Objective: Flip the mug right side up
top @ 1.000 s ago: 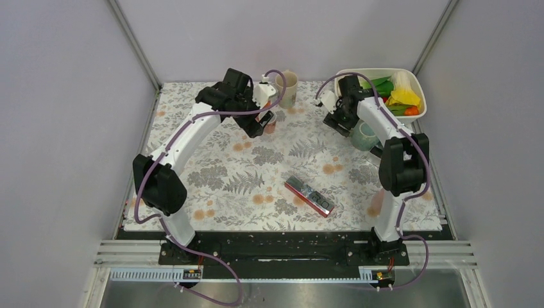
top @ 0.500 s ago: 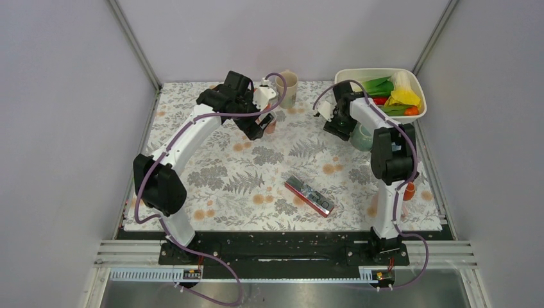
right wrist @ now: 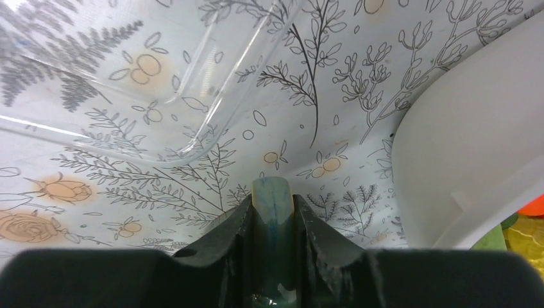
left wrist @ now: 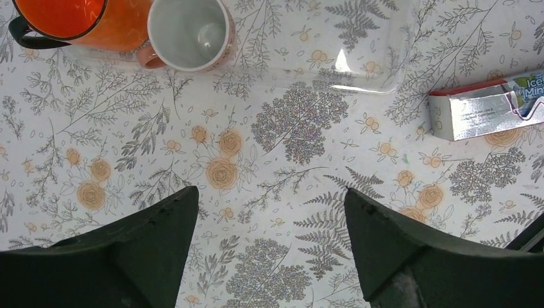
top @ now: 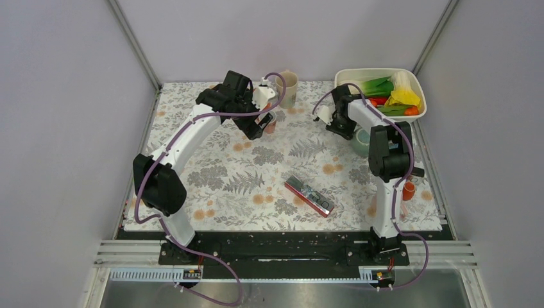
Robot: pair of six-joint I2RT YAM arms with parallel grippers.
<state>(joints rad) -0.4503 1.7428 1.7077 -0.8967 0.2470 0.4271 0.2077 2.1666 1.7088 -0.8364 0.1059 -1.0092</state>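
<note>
The right tool (right wrist: 272, 205) is pinching an edge of the pale green ceramic mug (top: 360, 142), calling for a firm, slow roll clear of the white plastic tub (right wrist: 475, 141) beside it.

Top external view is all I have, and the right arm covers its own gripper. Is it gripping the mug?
Observer: Yes. The right wrist view shows the right gripper shut on a pale green part of the mug; rim or handle, I cannot tell.
Operator: And the left one?
Observer: The left gripper is open and holds nothing.
Operator: What sits beyond it?
Observer: An orange mug and a peach mug, side by side, both mouth up.
</note>
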